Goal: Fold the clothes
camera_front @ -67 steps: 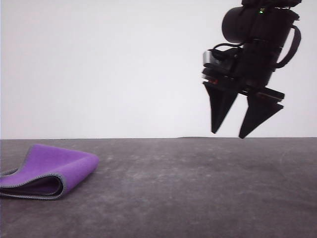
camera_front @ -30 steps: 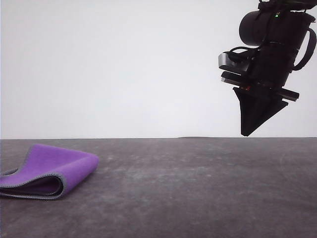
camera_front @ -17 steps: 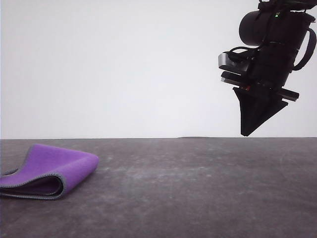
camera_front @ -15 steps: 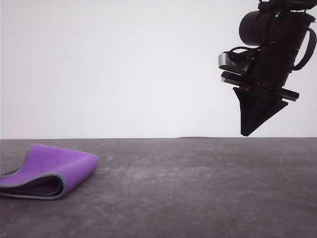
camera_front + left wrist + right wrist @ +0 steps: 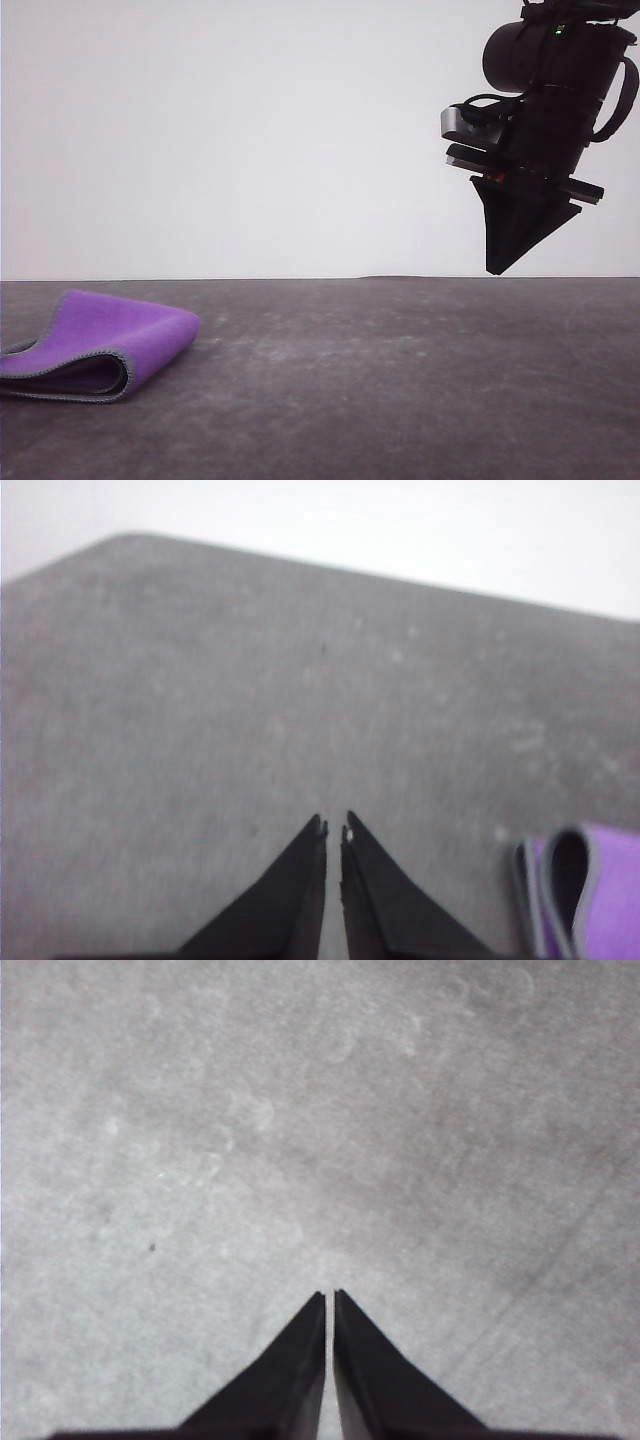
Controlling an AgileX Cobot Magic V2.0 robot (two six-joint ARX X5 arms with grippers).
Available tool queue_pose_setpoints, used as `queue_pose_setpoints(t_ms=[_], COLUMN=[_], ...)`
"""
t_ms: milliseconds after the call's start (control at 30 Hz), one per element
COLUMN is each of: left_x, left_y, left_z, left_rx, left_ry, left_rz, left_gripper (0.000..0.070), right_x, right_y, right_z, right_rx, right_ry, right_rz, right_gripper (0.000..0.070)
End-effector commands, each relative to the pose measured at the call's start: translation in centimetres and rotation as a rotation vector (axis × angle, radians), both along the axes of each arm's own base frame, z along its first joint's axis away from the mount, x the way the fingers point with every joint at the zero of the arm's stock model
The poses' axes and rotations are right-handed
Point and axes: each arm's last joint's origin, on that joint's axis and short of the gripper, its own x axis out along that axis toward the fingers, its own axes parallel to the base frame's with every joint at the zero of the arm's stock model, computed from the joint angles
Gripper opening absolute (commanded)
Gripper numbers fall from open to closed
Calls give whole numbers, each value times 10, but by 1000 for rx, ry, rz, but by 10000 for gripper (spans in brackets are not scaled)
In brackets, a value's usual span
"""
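Front view: soft purple cloth (image 5: pixel 95 345) folded double on mottled grey table (image 5: pixel 400 380); both pointed hands shut, empty.

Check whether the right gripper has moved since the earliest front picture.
Yes. The right gripper has shifted a little to the right against the table's far edge, and its fingers have closed.

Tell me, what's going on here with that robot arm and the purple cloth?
Nothing is being handled right now. The purple cloth lies folded over on the grey table, at its left side. The right gripper hangs in the air over the table's right side, shut and empty. The left gripper is also shut, holding nothing, beside the cloth.
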Motion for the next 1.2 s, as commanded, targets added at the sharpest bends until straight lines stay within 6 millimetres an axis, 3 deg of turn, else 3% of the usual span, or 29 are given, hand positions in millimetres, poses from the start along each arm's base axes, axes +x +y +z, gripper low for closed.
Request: queue_pose_setpoints(t_ms=[0,933,1067,1167], left_x=[-1,-1,-1,-1], left_y=[0,-3,-3,-3], left_z=[-6,-8,-8,-8], left_rx=[-15,-9,-9,-9], left_ry=[16,25,24,25], left_rz=[5,-26,-26,-26], left_gripper=[16,16,16,16], right_x=[2,3,-4,-20], right_y=[2,2,-11,-29], right_z=[3,3,23,48], right_rx=[1,-22,-73,-94], right_ry=[-18,-47,-127,-240], right_rz=[16,41,-69,-157], right_gripper=[6,6,6,6])
